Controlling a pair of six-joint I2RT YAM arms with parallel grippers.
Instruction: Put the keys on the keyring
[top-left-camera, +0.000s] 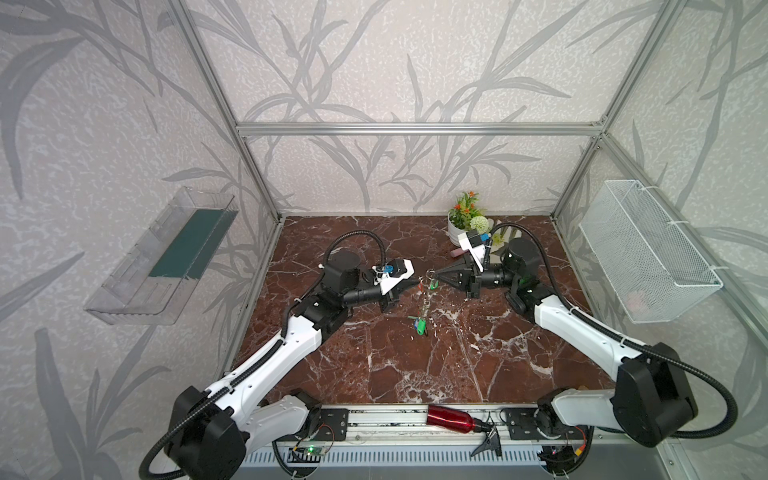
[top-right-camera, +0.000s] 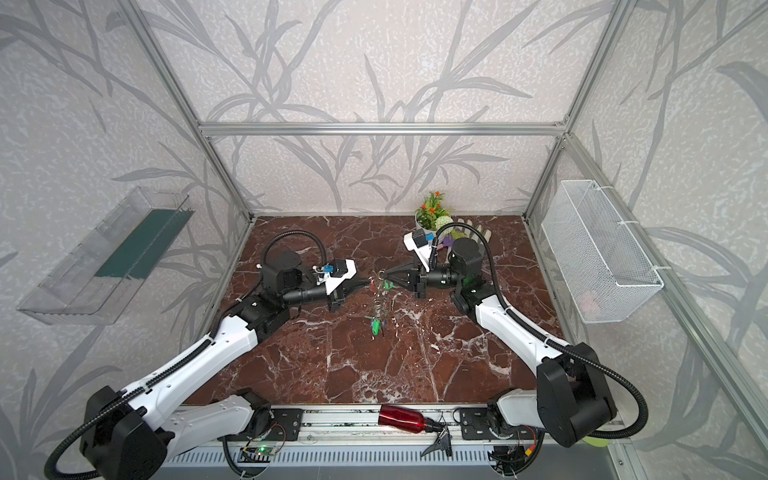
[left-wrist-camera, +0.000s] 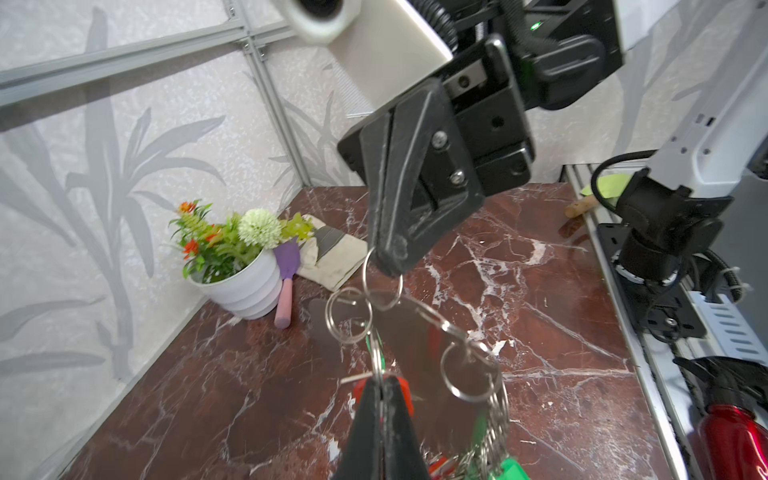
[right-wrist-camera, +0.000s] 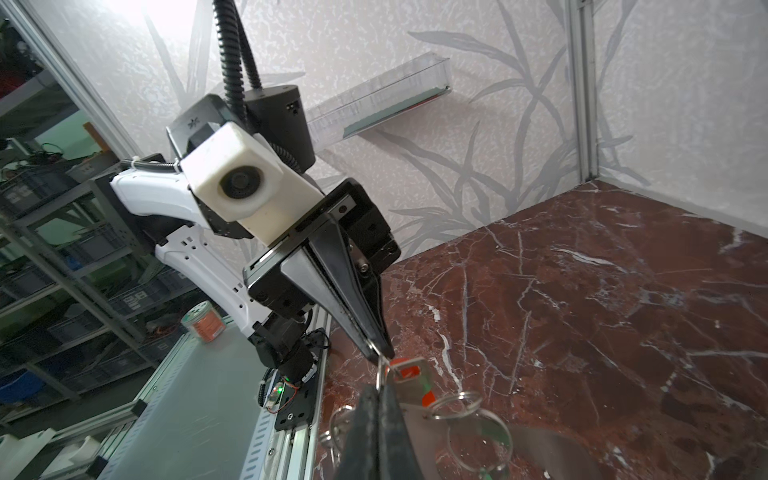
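Left wrist view shows the right gripper pinched closed on a split ring of the keyring, whose plate hangs over the middle of the table. Facing it, the left gripper is clamped on the ring of the red-orange key (tag just beside the plate's upper end). A green tag dangles lowest.

White arms, ribbed black cables, tapered black grippers.
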